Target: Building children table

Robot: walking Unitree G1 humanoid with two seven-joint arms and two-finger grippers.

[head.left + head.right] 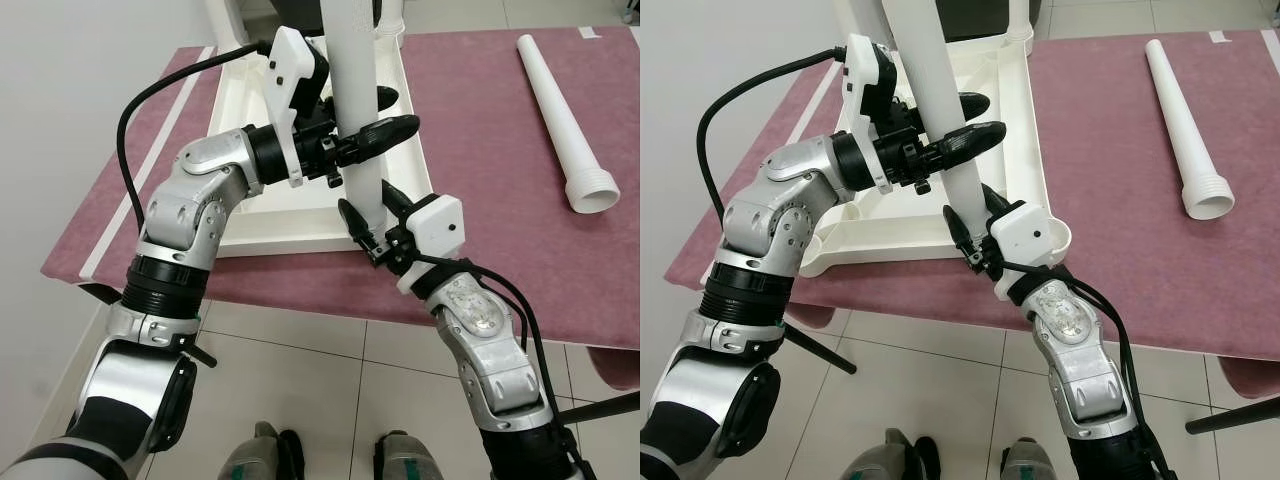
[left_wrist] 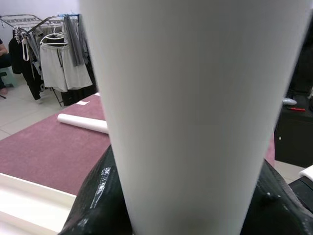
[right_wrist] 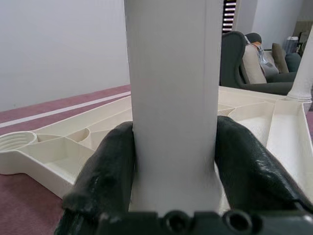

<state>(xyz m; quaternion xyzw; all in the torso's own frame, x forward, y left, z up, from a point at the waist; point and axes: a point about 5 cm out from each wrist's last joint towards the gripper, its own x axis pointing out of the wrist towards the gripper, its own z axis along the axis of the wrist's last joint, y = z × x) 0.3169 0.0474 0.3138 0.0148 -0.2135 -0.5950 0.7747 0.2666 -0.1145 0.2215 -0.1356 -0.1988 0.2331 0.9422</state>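
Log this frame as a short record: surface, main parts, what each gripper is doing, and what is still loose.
surface: maroon mat
tabletop: white, upside down on the mat
upright leg: white, held in the air above the tabletop's near end
left gripper: shut on the upright leg, higher up
right gripper: shut on the upright leg near its base
loose leg: lying on the mat to the robot's right, threaded end toward the robot

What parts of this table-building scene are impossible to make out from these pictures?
- Bottom end of the upright table leg: hidden by the right gripper, eye views.
- Leg's top: cut off by the upper edge.
- Far end of the tabletop: partly hidden by the upright leg.
- Left gripper fingertips: behind the leg, left wrist view.
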